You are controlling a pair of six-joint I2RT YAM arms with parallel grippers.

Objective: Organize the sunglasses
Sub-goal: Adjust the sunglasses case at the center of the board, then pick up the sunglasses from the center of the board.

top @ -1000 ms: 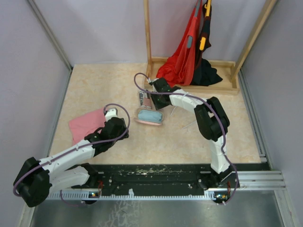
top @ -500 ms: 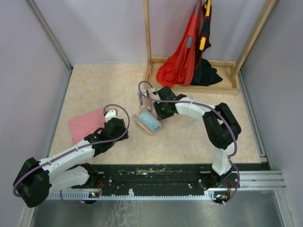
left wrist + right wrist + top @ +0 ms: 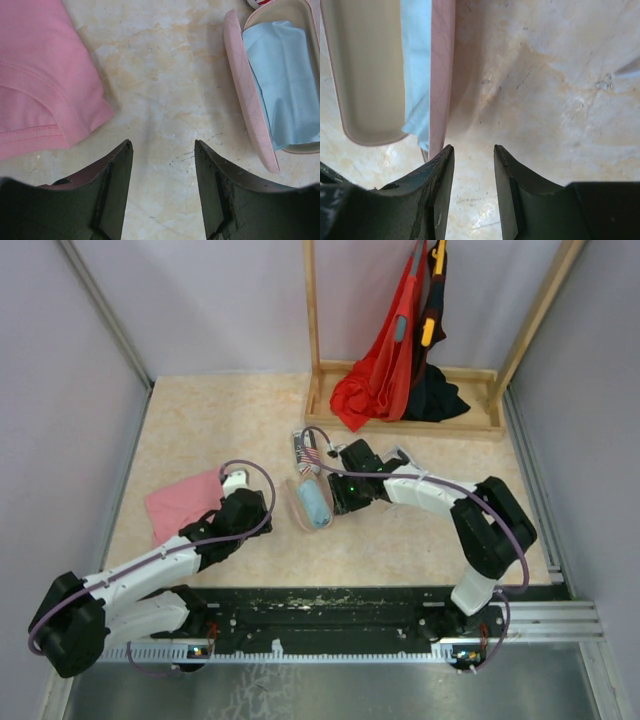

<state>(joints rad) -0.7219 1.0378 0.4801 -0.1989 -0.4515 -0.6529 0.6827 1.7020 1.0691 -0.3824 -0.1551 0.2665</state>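
Observation:
No sunglasses show clearly in any view. An open pink glasses case with a light-blue cloth in it lies mid-table. My right gripper sits at its right side, open, nothing between the fingers. In the right wrist view its left fingertip is against the end of the case's pink edge. My left gripper is open over bare table, between a pink garment and the case.
A flag-printed case lies just behind the pink case. A wooden rack base with red and black garments stands at the back. The pink garment lies at the left. Grey walls close both sides.
My right arm has swung toward the near side and the pink case has turned with it, from lying crosswise to pointing nearly front to back. The left arm has not moved.

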